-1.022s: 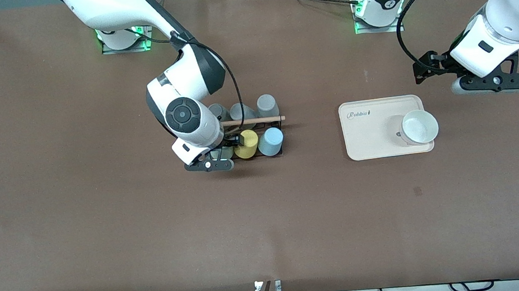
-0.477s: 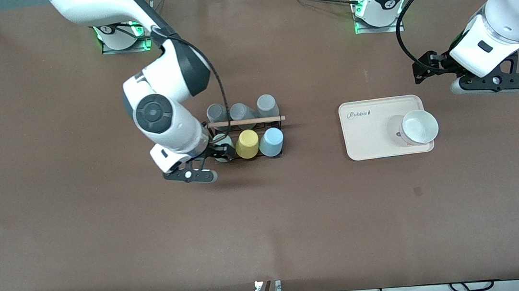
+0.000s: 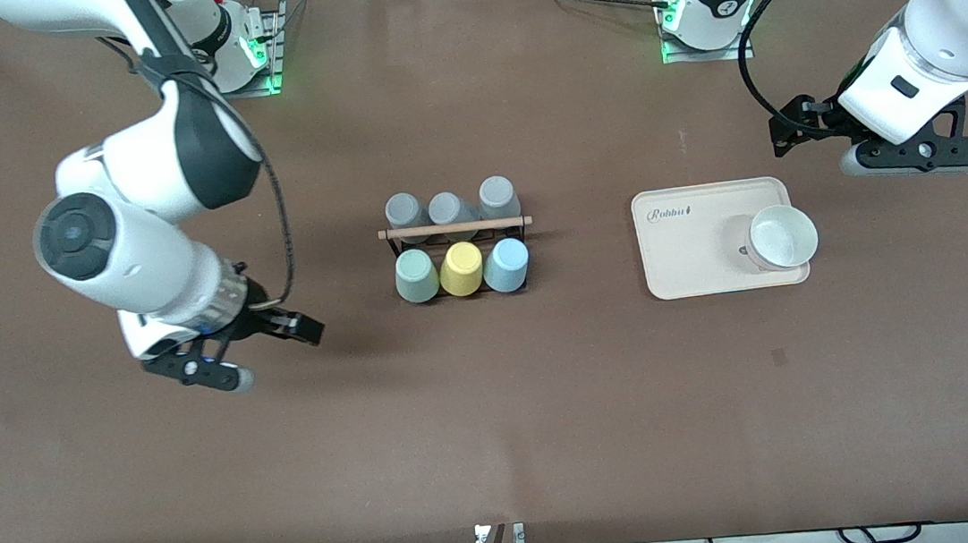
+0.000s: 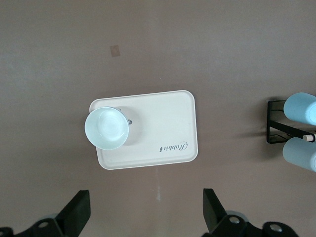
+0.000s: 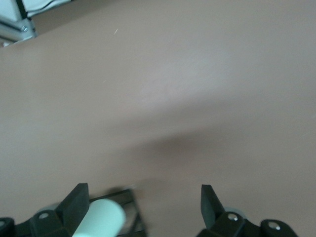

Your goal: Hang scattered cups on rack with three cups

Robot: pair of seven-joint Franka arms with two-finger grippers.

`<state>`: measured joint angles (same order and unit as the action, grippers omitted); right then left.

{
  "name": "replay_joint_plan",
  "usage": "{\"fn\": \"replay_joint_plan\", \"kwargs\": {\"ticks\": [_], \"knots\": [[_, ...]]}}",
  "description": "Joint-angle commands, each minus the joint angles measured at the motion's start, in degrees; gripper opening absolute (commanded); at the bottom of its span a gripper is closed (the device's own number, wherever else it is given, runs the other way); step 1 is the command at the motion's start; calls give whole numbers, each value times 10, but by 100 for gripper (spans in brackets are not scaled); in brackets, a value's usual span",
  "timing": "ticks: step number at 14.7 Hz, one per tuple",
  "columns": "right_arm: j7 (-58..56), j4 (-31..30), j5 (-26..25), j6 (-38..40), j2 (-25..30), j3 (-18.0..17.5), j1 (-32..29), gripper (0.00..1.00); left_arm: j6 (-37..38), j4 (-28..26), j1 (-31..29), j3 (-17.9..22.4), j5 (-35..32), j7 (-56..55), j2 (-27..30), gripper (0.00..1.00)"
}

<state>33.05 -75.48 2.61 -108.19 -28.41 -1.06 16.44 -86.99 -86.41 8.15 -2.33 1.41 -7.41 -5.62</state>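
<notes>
The black wire rack [image 3: 530, 277] with a wooden rod [image 3: 454, 227] stands mid-table. The mint green cup [image 3: 417, 276], a yellow cup [image 3: 460, 268] and the light blue cup [image 3: 506, 265] sit on its row nearer the front camera. Three grey cups [image 3: 446, 208] fill the farther row. My right gripper [image 3: 301, 327] is open and empty, off the rack toward the right arm's end of the table. Its wrist view shows the gripper [image 5: 142, 207], the mint cup [image 5: 98, 219] and the rack's wire [image 5: 134, 210]. My left gripper [image 3: 793, 127] is open and empty and waits beside the tray; its wrist view [image 4: 145, 212] shows the same.
A cream tray [image 3: 688, 241] holding a white bowl [image 3: 782, 236] lies toward the left arm's end of the table. The left wrist view shows the tray [image 4: 163, 123], the bowl [image 4: 106, 128] and the rack's end [image 4: 270, 123].
My right gripper has drawn back from the rack toward the right arm's end of the table, leaving the mint green cup on the rack. The left arm has not moved.
</notes>
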Motion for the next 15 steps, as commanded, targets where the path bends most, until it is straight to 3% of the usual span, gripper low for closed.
{"fn": "replay_joint_plan", "kwargs": {"ticks": [1,8,12,15], "knots": [[-69,-5,-25,47,33,-9,-39,100,-3,-4,-2,0,11,11,7,100],[-234,-4,-26,90,72,-4,-127,100,-3,-4,-2,0,11,10,7,100],[-332,-3,-17,138,107,40,-170,100,-3,-4,-2,0,11,10,7,100],[-348,17,-18,145,108,37,-190,100,-3,-4,-2,0,11,9,7,100]]}}
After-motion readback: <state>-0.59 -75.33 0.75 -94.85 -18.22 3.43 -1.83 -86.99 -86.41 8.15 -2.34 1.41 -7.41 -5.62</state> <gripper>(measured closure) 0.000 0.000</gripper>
